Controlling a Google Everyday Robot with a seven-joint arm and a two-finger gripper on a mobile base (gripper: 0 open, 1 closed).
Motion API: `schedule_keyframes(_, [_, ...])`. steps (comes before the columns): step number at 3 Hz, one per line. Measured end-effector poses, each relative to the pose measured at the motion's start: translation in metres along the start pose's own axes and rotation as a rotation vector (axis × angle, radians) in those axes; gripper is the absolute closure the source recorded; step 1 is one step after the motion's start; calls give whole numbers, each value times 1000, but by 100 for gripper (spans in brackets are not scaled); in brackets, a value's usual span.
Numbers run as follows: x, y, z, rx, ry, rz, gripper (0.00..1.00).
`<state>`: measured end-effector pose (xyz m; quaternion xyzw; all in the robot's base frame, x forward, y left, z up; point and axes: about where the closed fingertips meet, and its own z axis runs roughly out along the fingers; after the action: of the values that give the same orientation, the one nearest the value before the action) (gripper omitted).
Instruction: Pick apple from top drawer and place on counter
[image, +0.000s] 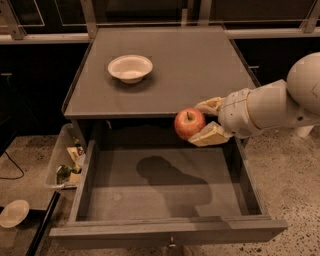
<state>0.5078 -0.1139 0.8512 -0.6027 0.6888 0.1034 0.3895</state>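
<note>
Small round red apple (189, 123) with yellowish patches and a short dark stem is sitting in the gripper (201, 122), off the drawer floor and level with the front edge of the counter; the two tan fingers (209, 136) are pinching it from above and below, jaws closed on the fruit.

White, rounded robot arm (270, 107) is reaching in from the right; the gripper is hanging over the back right part of the drawer, just in front of the cabinet top's front lip.

Wide shallow grey wooden top drawer (165, 232) is standing pulled fully out; a dark shadow (170, 175) of apple and gripper is falling on its flat bottom; a small knob (171, 245) is showing at the lower frame edge, only partly visible.

Flat square grey counter (190, 70) is carrying a shallow white bowl (130, 67) on its left rear part, well apart from the apple.

A clear plastic bin (65, 162) is leaning beside the drawer's left wall; its contents are possibly small packets, hard to make out; a small white dish (12, 213) is lying at lower left; speckled floor (290, 190) is showing on the right.
</note>
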Motion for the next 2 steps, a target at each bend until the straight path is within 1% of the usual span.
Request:
schedule_keyframes(1, [8,-40,-6,95,-14,34,100])
schedule_keyframes(2, [13,-88,-11,172,-50,72,100])
